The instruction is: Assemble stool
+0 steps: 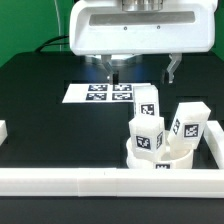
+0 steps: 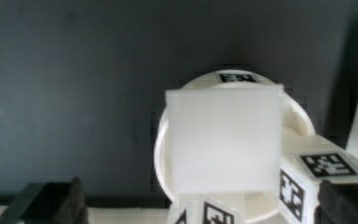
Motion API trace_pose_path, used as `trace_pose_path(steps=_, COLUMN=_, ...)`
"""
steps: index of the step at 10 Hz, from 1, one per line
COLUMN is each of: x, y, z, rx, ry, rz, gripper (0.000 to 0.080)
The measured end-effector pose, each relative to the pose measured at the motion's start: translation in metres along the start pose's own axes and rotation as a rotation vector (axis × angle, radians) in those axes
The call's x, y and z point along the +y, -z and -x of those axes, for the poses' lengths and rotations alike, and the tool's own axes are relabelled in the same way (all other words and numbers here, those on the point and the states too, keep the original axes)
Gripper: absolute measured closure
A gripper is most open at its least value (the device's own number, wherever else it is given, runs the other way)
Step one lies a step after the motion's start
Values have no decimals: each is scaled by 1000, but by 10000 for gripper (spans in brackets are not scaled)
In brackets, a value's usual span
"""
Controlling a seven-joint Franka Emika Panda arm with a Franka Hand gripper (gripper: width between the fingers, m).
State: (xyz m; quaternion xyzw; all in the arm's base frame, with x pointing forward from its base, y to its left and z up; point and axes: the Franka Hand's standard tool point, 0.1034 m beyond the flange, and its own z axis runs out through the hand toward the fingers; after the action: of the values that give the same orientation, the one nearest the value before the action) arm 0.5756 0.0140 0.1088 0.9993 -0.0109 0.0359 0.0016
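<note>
Gripper (image 1: 142, 74) is hanging over the stool, near the front rail. Its fingers are standing wide apart and gripping nothing. Seat (image 1: 160, 158) is lying near the board, on its camera side toward the exterior view's right. Three legs (image 1: 148, 135) are standing on the seat; socket fit is unclear.

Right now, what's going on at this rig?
The arm's gripper hangs open and empty above the black table, over by the stool, and touches no part. The stool sits near the front rail: its round seat lies flat and three legs stand up out of it. The wrist view looks down on one leg's top. Whether the legs are fully seated, I can't tell.
</note>
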Motion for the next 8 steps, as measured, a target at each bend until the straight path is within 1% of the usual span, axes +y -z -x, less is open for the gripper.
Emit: trace_pose_path(steps=8, x=3, y=-14, z=6, rx=-23, ry=0, rz=14, gripper=150)
